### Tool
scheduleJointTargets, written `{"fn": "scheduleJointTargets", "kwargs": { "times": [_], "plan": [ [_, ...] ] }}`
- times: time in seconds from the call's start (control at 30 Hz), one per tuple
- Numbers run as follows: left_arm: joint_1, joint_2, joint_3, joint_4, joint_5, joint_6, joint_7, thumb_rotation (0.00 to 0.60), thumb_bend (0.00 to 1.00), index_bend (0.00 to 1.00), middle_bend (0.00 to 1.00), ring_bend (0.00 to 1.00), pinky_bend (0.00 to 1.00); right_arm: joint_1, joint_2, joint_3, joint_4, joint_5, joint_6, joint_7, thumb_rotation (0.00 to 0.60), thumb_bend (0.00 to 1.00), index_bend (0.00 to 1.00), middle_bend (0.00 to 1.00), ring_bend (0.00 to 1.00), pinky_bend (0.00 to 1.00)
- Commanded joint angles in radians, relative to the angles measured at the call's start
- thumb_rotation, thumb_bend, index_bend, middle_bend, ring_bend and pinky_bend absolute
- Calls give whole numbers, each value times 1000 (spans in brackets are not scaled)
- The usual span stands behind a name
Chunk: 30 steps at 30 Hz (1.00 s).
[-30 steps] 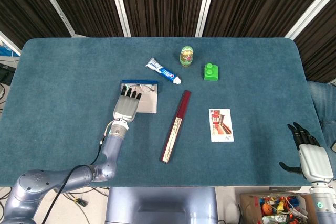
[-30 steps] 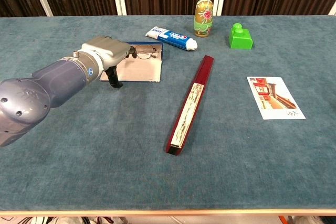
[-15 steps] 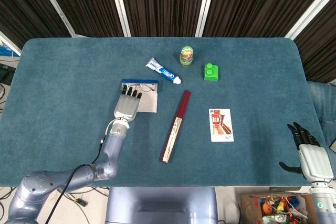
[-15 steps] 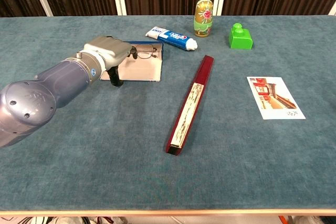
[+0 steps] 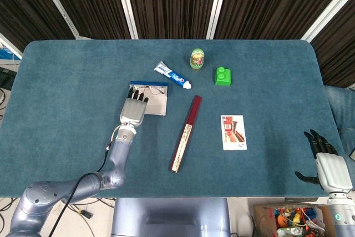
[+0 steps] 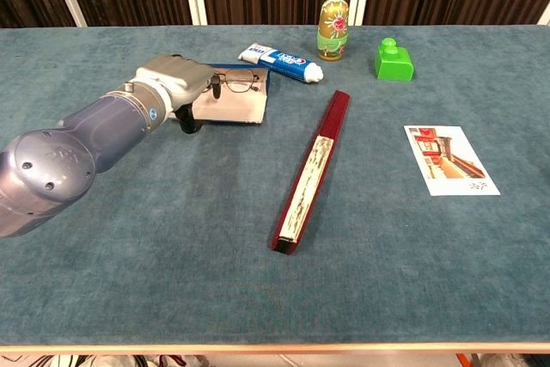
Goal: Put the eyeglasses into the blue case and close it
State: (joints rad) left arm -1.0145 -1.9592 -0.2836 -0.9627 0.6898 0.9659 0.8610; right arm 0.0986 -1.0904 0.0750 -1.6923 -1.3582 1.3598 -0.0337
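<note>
The blue case lies open at the table's middle left, its pale inner side up. The eyeglasses rest in its far half, against the blue edge. My left hand lies over the case's near flap, fingers pointing away from me. In the chest view that flap is tilted up off the cloth, with the hand on top and its dark thumb under the left edge; the eyeglasses show just past the fingers. My right hand hangs off the table's near right corner, fingers spread, holding nothing.
A toothpaste tube, a nesting doll and a green block stand behind the case. A long dark red box lies to its right, and a picture card further right.
My left hand has moved slightly away from me and lifted the case's near flap, and the whole case has slid slightly away too. The right hand has not moved.
</note>
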Motion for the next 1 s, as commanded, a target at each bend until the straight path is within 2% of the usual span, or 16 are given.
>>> {"fn": "scheduleJointTargets", "kwargs": {
  "times": [0.03, 0.33, 0.6, 1.0],
  "plan": [
    [-2, -2, -4, 3, 2, 3, 1, 600, 405, 269, 172, 51, 46, 0, 1, -1, -1, 1, -1, -1, 600, 63, 41, 0, 90, 180],
    [-30, -14, -44, 44, 8, 13, 5, 600, 405, 300, 166, 51, 46, 0, 3, -1, -3, 4, -5, -2, 600, 64, 58, 0, 90, 180],
    [-71, -42, -79, 117, 7, -7, 7, 600, 408, 395, 171, 51, 46, 0, 3, 0, -5, 6, -3, -3, 600, 63, 58, 0, 90, 179],
    [-91, -100, -87, 238, 29, -49, -36, 600, 410, 420, 171, 51, 46, -1, 4, 0, -6, 10, -4, -5, 600, 63, 62, 0, 90, 180]
  ]
}}
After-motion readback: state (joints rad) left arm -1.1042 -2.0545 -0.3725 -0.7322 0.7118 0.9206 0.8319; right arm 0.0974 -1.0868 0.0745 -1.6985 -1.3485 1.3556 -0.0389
